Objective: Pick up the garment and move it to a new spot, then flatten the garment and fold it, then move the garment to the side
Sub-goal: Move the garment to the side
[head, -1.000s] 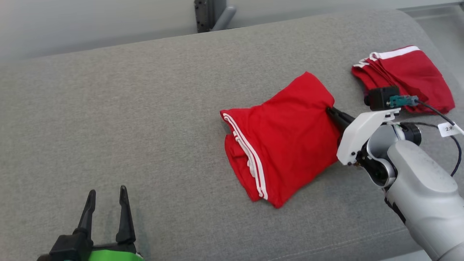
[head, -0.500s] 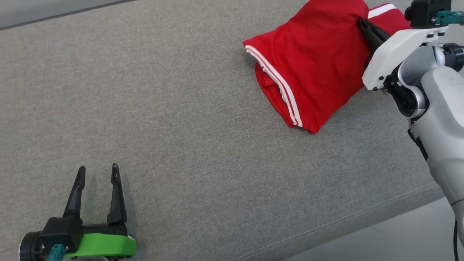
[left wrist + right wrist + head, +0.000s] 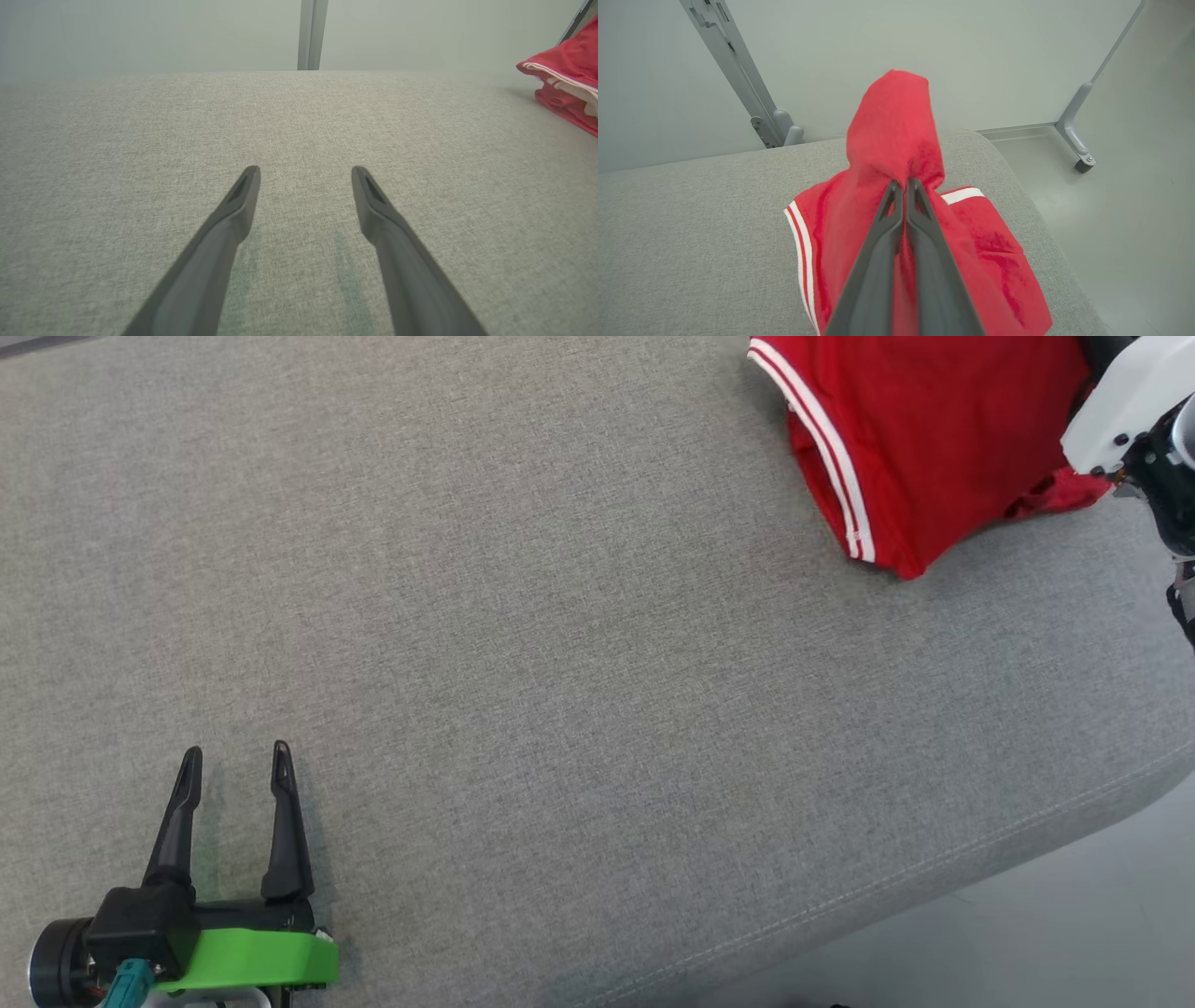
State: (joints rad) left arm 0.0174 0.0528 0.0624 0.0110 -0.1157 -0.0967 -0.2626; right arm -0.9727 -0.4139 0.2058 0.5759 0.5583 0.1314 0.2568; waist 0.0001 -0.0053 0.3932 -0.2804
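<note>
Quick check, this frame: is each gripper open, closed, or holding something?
Left gripper: open, holding nothing.
Right gripper: closed, pinching a fold of the red garment.

Bright, even, diffuse light — faint soft shadows lie on the cushion (image 3: 140, 140) between the left gripper's (image 3: 304, 171) fingers (image 3: 228, 226), whose bases blur toward the lens.
</note>
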